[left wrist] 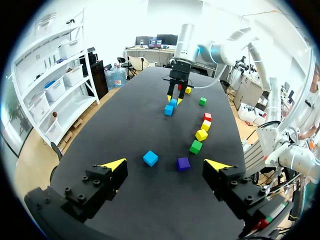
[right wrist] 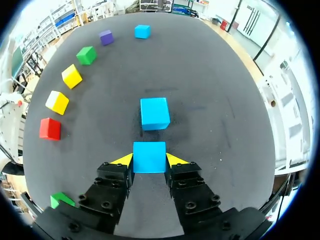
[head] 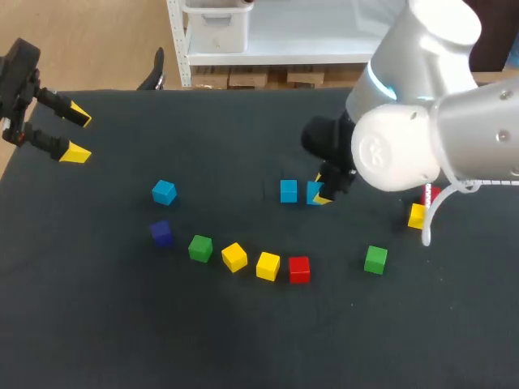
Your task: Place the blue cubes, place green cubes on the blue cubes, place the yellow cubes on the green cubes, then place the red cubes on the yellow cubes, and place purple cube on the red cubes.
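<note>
1. Ahead of the right gripper (right wrist: 149,160) and off to one side, a curved row is lying: a red cube (right wrist: 50,128), a near yellow cube (right wrist: 57,102), a next yellow cube (right wrist: 72,76), a green cube (right wrist: 86,55), a purple cube (right wrist: 105,36) and a far blue cube (right wrist: 142,31).
2. A second green cube (right wrist: 59,200) is sitting beside the right gripper's body. By the right arm, a stray yellow cube (head: 418,215) is resting next to what seems to be a second red cube (head: 434,194), mostly hidden by the arm.
3. The right fingers are pressing on both sides of a held blue cube (right wrist: 149,156). A neighbouring blue cube (right wrist: 154,113) is standing just ahead of the tips, not touching it.
4. The left gripper (left wrist: 166,165) is hanging with its fingers spread wide, gripping nothing. The far blue cube and the purple cube are lying ahead of the gap between them.
</note>
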`<state>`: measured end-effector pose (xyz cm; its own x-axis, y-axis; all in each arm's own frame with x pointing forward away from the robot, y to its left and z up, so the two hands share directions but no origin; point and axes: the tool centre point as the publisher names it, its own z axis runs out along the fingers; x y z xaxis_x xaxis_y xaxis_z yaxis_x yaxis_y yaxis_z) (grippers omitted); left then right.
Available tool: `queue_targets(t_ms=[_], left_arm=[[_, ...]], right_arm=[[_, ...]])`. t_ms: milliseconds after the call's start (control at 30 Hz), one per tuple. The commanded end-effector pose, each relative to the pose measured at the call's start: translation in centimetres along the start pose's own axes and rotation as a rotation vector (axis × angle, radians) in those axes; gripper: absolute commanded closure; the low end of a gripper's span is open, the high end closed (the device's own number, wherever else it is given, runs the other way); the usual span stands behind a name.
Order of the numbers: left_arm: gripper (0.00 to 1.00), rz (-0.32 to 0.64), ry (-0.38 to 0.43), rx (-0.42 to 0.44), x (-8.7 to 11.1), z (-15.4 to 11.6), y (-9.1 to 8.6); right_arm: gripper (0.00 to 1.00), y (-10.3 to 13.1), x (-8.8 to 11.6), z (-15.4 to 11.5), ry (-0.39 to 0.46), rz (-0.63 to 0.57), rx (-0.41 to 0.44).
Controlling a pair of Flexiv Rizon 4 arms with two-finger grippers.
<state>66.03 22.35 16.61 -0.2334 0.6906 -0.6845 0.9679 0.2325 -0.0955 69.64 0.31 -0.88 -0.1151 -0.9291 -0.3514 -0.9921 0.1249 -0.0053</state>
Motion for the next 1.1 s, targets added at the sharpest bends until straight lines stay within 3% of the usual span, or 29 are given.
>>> queue_targets(t_ms=[33,1100], left_arm=[[0.0,0.003,-0.002,0.003,0.1,0.0,0.1],[0.0,0.003,-0.002,0.003,0.1,0.0,0.1]], right_arm=[[1.0,-0.4,0.3,-0.2,0.007,-0.004,0.0],[1.0,-1.1,-0.8,0.9,-0.037,-0.092,-0.023]])
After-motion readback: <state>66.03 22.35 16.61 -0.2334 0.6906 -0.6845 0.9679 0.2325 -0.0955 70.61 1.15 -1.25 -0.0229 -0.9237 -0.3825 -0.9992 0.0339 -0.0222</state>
